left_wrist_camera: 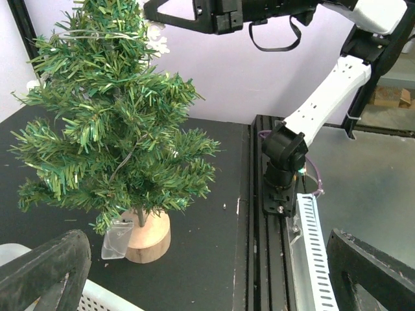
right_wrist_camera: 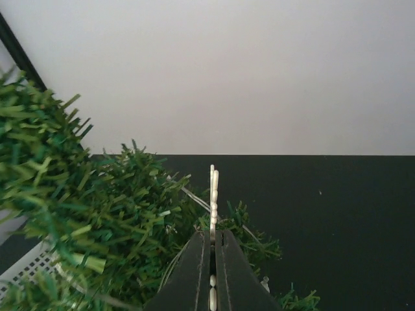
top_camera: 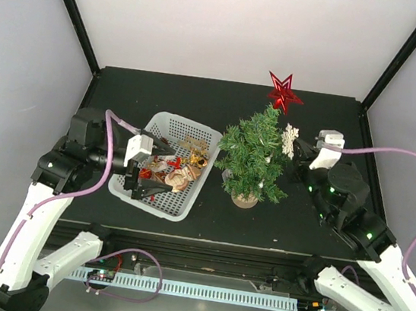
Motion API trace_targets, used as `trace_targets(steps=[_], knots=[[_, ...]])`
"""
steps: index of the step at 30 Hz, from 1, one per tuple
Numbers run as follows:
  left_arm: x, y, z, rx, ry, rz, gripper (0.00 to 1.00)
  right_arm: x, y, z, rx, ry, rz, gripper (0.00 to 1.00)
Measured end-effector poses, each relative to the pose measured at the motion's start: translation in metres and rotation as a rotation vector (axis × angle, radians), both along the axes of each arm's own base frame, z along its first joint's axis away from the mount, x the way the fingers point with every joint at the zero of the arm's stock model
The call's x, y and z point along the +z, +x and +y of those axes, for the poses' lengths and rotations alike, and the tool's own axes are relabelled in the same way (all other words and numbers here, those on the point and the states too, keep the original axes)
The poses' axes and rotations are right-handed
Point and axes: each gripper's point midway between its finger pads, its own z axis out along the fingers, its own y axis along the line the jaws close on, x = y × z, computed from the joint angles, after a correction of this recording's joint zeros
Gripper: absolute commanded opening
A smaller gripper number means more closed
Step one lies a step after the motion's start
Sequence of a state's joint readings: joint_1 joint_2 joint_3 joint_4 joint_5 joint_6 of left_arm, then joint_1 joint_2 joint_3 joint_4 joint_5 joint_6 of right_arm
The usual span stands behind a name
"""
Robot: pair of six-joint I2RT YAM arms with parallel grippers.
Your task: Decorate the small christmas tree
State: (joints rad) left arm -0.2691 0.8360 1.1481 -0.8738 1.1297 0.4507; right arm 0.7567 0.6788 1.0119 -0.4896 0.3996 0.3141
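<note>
The small christmas tree (top_camera: pixel 254 158) stands mid-table on a round tan base (top_camera: pixel 245 199), with a red star (top_camera: pixel 284 93) at its top. My right gripper (top_camera: pixel 299 148) is at the tree's upper right side, shut on a white snowflake ornament (top_camera: pixel 290 139). In the right wrist view the snowflake (right_wrist_camera: pixel 213 191) shows edge-on between the closed fingers (right_wrist_camera: pixel 198 272), just above the green branches (right_wrist_camera: pixel 84 227). My left gripper (top_camera: pixel 143 179) hovers open over the white basket (top_camera: pixel 196 129) of ornaments. Its wrist view faces the tree (left_wrist_camera: pixel 110 123), with nothing between the fingers (left_wrist_camera: pixel 45 272).
The basket holds several red, gold and tan ornaments (top_camera: pixel 179 169). A clear tag (left_wrist_camera: pixel 118 238) hangs by the tree base (left_wrist_camera: pixel 146 236). The table's front rail (left_wrist_camera: pixel 279 259) and the right arm's base (left_wrist_camera: pixel 285 165) lie to the tree's right in the left wrist view.
</note>
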Motion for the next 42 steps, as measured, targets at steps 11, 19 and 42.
trace_targets(steps=[11,19,42], knots=[[0.001,0.001,0.004,0.026,-0.016,-0.008,0.99,0.012,0.015,-0.002,-0.079,0.044,-0.011,0.01],[0.003,0.001,0.004,0.023,-0.031,-0.005,0.99,0.016,0.019,-0.002,-0.096,0.063,-0.015,0.01],[0.006,0.001,0.007,0.029,-0.051,-0.001,0.99,0.02,0.032,0.012,-0.087,0.072,-0.009,0.01]])
